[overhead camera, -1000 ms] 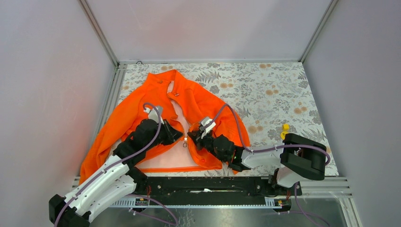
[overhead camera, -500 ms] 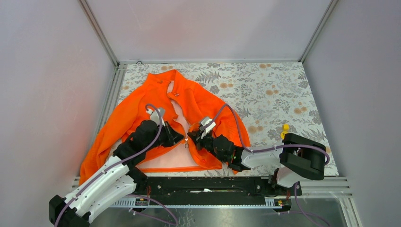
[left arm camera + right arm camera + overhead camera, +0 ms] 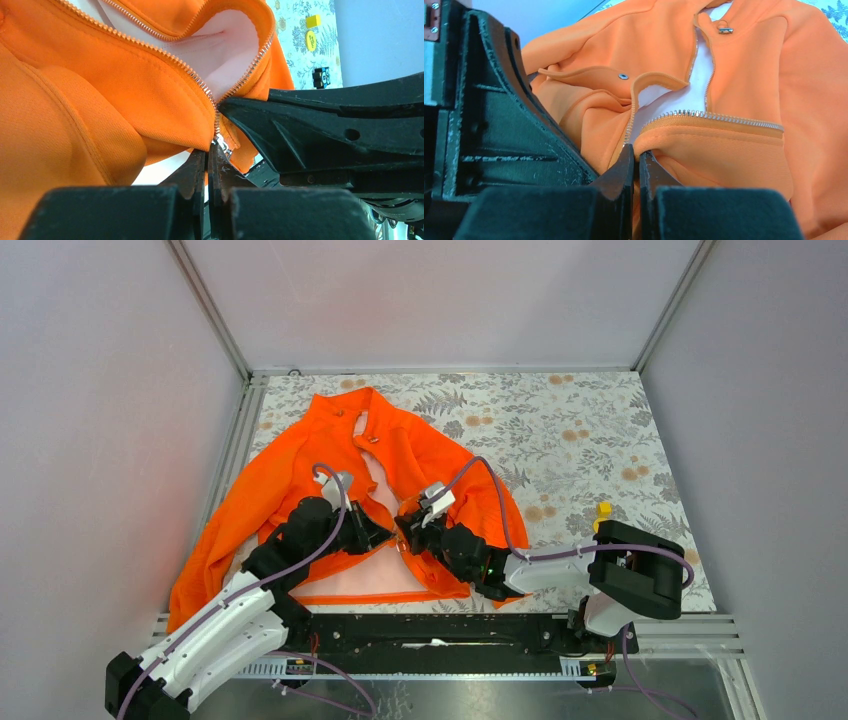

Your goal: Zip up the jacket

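While both arms reach in from the near edge, top view: bright orange fabric jacket (image 3: pixel 420 455) lies open-fronted on the left half of the floral-print tabletop (image 3: pixel 580 440), collar toward the far edge. Left gripper (image 3: pixel 373 532) and right gripper (image 3: pixel 405 532) meet at the zip's lower end.
Left wrist: jaws pressed together on the jacket edge beside the small silver zipper slider (image 3: pixel 221 146), presumably steadying it.
Right wrist: jaws clamped on the opposite front edge under its metal zipper teeth (image 3: pixel 714 117), likely to feed that side in.

matt woven cloth jacket (image 3: pixel 90 95) with shiny metal zipper teeth (image 3: pixel 165 57).
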{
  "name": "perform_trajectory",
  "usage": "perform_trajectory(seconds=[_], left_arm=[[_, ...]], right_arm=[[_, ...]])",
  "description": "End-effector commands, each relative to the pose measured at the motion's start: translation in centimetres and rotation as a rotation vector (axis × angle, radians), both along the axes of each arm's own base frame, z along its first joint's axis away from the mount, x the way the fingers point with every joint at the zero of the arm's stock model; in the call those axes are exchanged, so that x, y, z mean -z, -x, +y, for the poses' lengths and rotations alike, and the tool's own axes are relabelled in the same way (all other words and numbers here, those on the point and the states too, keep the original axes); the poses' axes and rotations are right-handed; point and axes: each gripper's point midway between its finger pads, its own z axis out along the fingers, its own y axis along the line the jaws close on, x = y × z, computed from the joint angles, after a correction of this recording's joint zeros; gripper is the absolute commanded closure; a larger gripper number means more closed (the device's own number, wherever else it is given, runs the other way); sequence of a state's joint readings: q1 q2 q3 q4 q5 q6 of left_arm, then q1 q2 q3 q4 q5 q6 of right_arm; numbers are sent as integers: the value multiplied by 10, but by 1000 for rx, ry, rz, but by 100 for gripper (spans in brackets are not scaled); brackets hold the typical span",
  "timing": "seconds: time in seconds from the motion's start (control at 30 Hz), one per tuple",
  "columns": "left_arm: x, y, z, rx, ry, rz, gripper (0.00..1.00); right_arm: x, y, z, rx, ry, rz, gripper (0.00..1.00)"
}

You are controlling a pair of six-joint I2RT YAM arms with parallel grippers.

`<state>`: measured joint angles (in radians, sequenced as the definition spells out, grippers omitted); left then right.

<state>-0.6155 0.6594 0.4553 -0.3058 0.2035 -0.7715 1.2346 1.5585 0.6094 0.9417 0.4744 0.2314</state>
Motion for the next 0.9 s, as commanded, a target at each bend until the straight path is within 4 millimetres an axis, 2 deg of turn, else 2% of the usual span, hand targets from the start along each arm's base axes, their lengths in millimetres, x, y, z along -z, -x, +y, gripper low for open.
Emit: perform_trajectory(seconds=[0.0, 0.13, 0.3, 0.37, 0.4, 0.53, 0.7, 0.87], left_arm=[[-11, 13, -13, 104, 66, -27, 100], [-10, 14, -11, 84, 77, -19, 100], [-21, 8, -15, 29, 164, -7, 100], [-19, 4, -14, -20, 180, 32, 100], [-19, 3, -13, -43, 190, 50, 98], [-18, 2, -12, -102, 249, 100, 79], [-18, 4, -10, -131, 306, 116, 72], [-13, 6, -7, -151, 291, 137, 72]], right_arm=[[-35, -22, 1, 141, -129, -7, 100], [-37, -19, 6, 130, -170, 28, 100], [-23, -13, 0, 118, -178, 79, 100], [-21, -9, 0, 97, -176, 87, 100], [-20, -7, 0, 85, -174, 90, 100], [-14, -3, 1, 64, -167, 108, 100], [-10, -1, 3, 58, -163, 122, 100], [-9, 0, 4, 54, -164, 127, 100]])
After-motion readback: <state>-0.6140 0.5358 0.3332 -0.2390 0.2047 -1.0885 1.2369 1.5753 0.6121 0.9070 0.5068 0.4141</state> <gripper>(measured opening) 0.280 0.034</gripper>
